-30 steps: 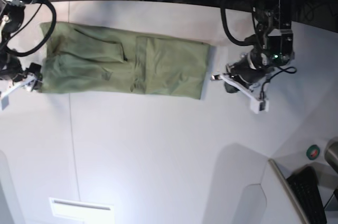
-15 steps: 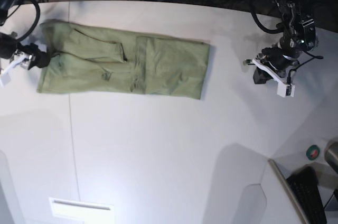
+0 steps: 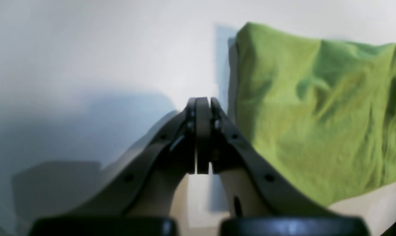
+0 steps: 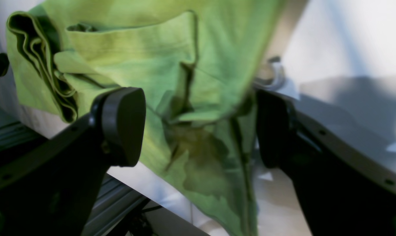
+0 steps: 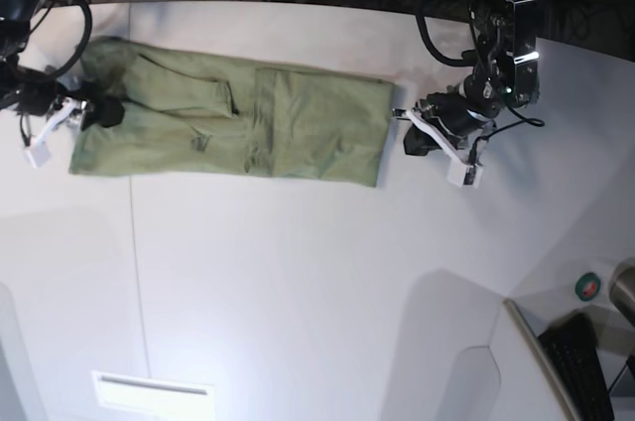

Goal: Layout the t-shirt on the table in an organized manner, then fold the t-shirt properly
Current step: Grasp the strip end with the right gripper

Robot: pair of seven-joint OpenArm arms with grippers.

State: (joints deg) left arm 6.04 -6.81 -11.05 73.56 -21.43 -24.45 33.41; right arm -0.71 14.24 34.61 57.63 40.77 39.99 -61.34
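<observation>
The t-shirt [image 5: 233, 123] lies as a long folded band across the far part of the white surface [image 5: 298, 282], sleeves already turned in. The right tool [image 5: 62, 115] sits at the band's collar end with its jaws spread wide, straddling the layered cloth edge but not clamped on it. The left tool [image 5: 437, 138] rests just beside the hem end, jaws pressed together on nothing. To fold well, the right tool should catch every layer at that end (several stacked edges show there), while the left should open and take the hem, so the band stays square.
</observation>
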